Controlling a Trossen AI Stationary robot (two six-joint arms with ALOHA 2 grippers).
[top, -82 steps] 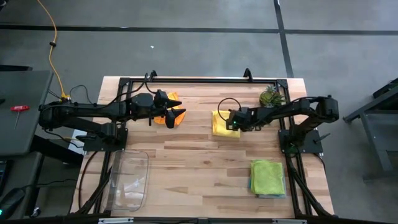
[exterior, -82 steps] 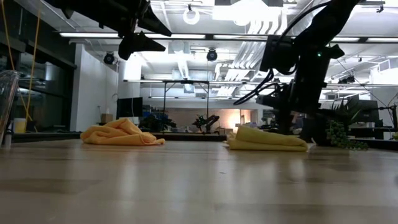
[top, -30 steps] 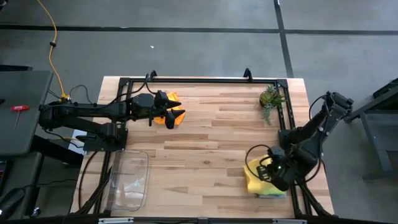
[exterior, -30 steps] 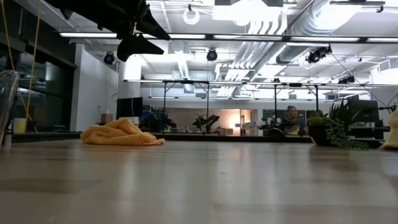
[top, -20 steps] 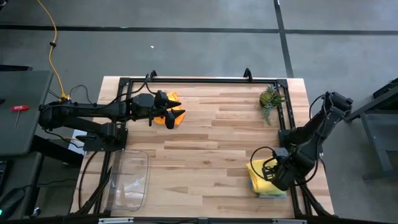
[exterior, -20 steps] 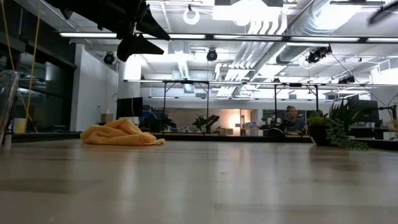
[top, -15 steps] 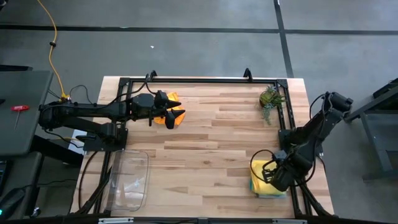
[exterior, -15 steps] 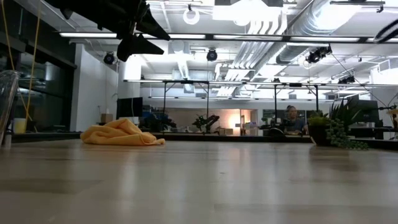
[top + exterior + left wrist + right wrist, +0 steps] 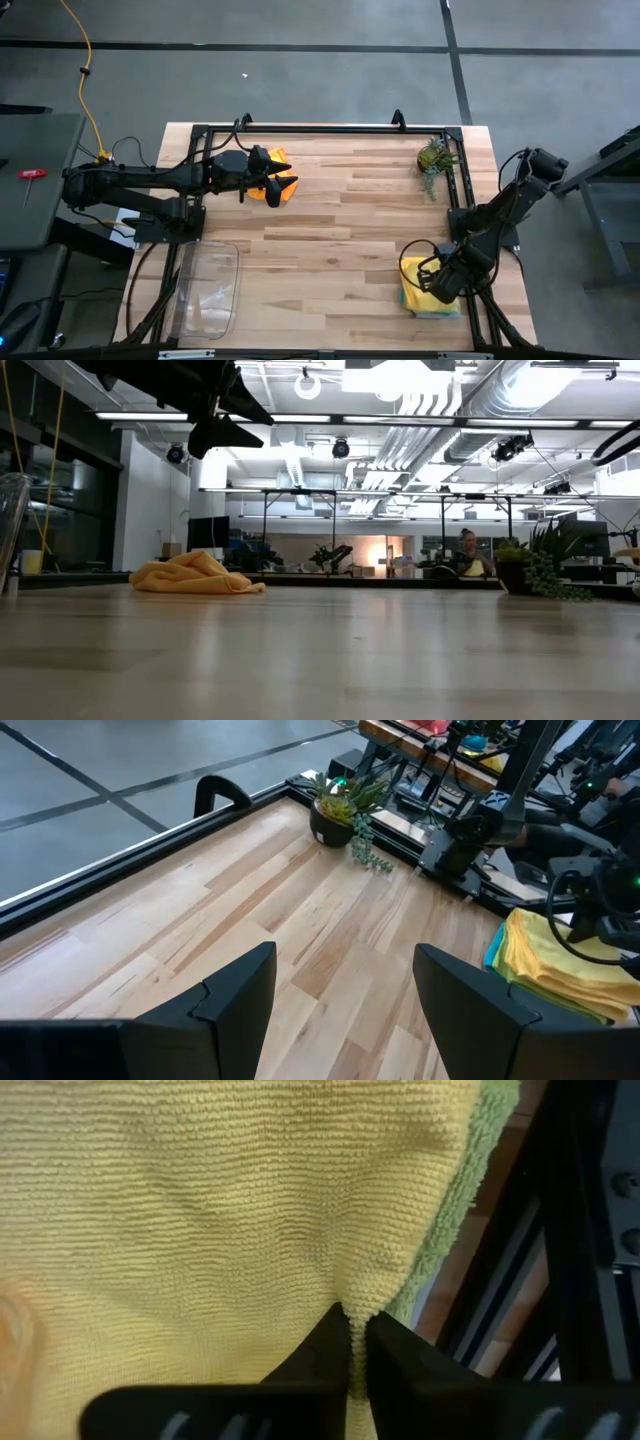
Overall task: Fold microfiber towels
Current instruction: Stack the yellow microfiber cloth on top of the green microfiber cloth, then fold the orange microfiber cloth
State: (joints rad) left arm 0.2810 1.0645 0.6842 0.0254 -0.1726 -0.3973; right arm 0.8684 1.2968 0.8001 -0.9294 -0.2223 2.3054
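right gripper (image 9: 425, 283) is low over the near right corner of the wooden table (image 9: 330, 230), sitting on the stack of folded towels there. in the right wrist view its fingers (image 9: 385, 1355) are pressed nearly together with a pinch of the yellow towel (image 9: 190, 1220) bunched between them — so it has hold of that towel's edge. the yellow towel lies on top of the stack; a strip of the lime green towel (image 9: 462, 1200) shows under it along one side, next to the black frame rail (image 9: 560, 1230). in the high view the yellow towel (image 9: 412, 272) covers most of the pile, a teal blue edge (image 9: 405, 300) shows at the bottom — hard to say how many layers are under it, the arm hides most of the stack.

left gripper (image 9: 290, 184) hangs above the far left part of the table, over the crumpled orange towel (image 9: 272, 176), fingers spread wide and holding nothing. the low view shows the orange towel (image 9: 195, 574) in a loose heap on the table with the gripper (image 9: 228, 415) well above it, not touching.

small potted plant (image 9: 434, 157) stands at the far right corner. clear plastic tray (image 9: 208, 290) sits at the near left edge. a person (image 9: 468, 555) is seated far back in the room.
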